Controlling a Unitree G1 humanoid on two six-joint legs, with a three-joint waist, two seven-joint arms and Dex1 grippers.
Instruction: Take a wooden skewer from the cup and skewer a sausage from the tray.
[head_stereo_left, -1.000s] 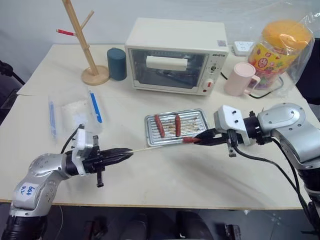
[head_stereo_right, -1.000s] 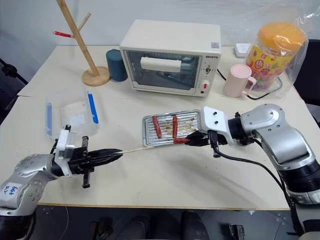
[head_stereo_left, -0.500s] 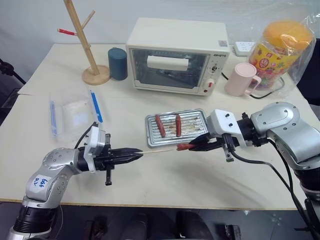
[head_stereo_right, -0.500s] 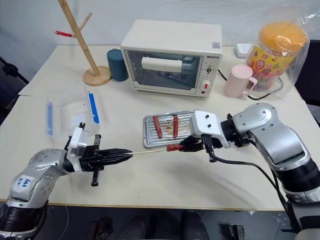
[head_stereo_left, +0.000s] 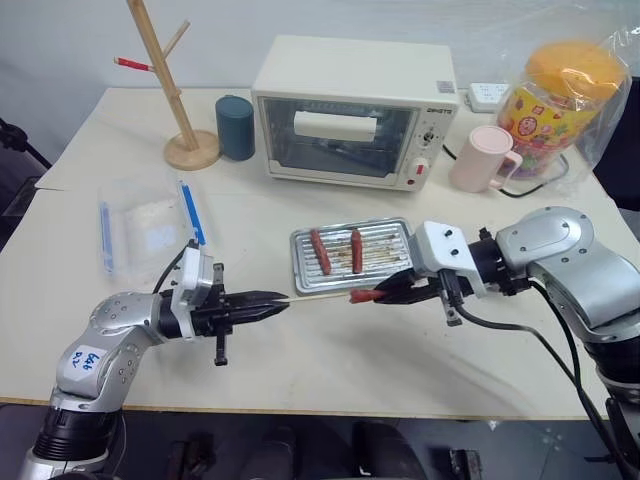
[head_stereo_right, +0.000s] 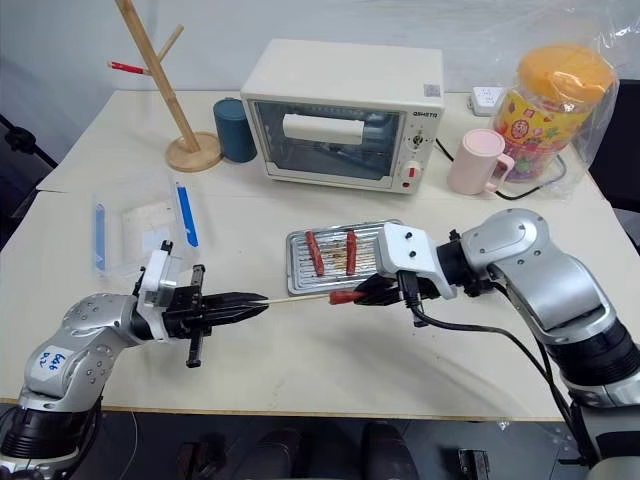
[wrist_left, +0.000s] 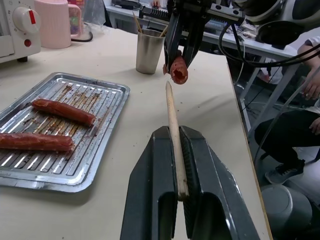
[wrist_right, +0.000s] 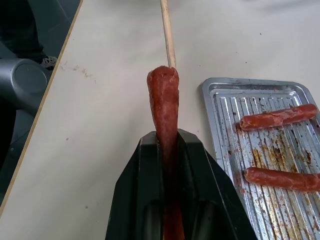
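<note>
Skewer and sausage face each other tip to end above the bare tabletop, as seen from my head. My left gripper (head_stereo_left: 268, 299) is pressed shut on the wooden skewer (head_stereo_left: 318, 296), which runs level toward my right side, and my right gripper (head_stereo_left: 392, 290) pinches the sausage (head_stereo_left: 363, 295) so that its free end meets the skewer's point just in front of the tray (head_stereo_left: 400, 232). Two more sausages (head_stereo_left: 319, 251) lie side by side on the tray's ridged bottom. Behind the tray stands a white toaster oven (head_stereo_left: 353, 110), with a dark blue cylinder (head_stereo_left: 234, 127) and a wooden mug tree (head_stereo_left: 172, 88) to its left, a pink mug (head_stereo_left: 477, 158) and a bagged jar with an orange lid (head_stereo_left: 556, 92) to its right. A clear plastic box with blue clips (head_stereo_left: 150, 224) sits near my left arm. From my left wrist, my two black fingers (wrist_left: 145, 200) clamp the pale stick between them, its point close under the cut end of the sausage hanging in the other gripper; whether they touch I cannot tell. The cup (wrist_left: 150, 50) stands beyond on the table, holding more skewers. From my right wrist, the sausage sticks out straight from between my closed fingers (wrist_right: 135, 200), and the skewer lines up with its far end, beside the tray's corner.
</note>
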